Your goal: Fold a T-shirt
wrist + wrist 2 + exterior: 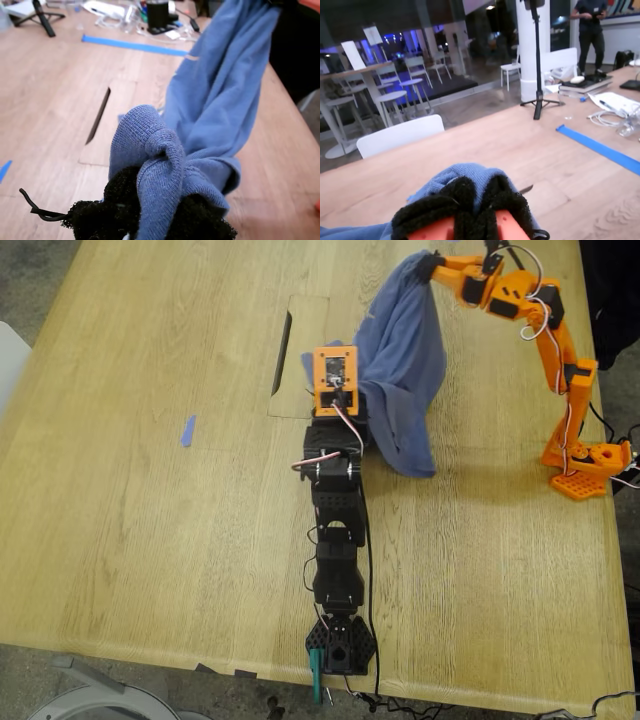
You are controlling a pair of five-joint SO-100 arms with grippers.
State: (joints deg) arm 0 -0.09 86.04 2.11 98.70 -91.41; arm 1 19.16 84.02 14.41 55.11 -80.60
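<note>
We are holding the T-shirt (405,370) slung between my first gripper (150,220) and my second gripper (470,205), both jaws pinching bunched cloth, apparently to lift it off the counter (150,540) for spreading.

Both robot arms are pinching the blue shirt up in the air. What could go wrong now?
My first gripper and my second gripper each pinch only a small bunch of the T-shirt, so the cloth might slip out. The shirt hangs twisted and crumpled, not flat, so a fold could come out messy on the table.
</note>
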